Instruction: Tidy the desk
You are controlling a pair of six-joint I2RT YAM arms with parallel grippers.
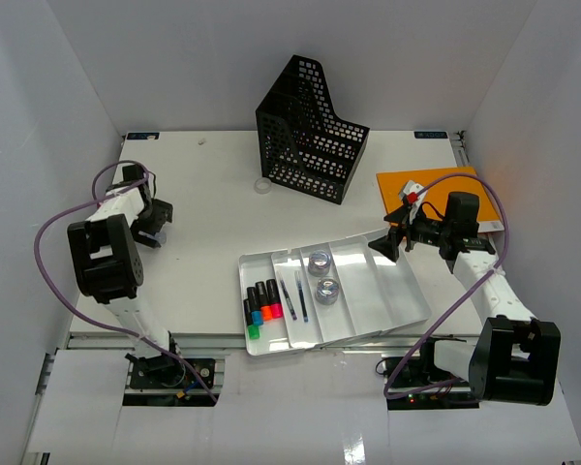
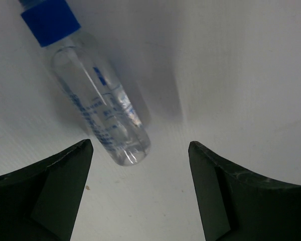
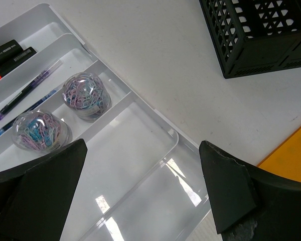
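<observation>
Hovering over a clear blue-capped bottle (image 2: 98, 105) lying on the left side of the white counter (image 1: 203, 194), left gripper (image 2: 140, 145) spread apart, right gripper (image 3: 143, 145) likewise apart, hanging above the right end of the compartmented tray (image 1: 378, 291), counter stretching beneath both arms between white walls (image 1: 39, 116).

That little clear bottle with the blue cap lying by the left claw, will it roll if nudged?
Probably: the bottle lies on its side on the desk and looks round, so a sideways nudge may roll it. Its clear, glossy wall could be slippery. It looks rigid and likely light.
</observation>
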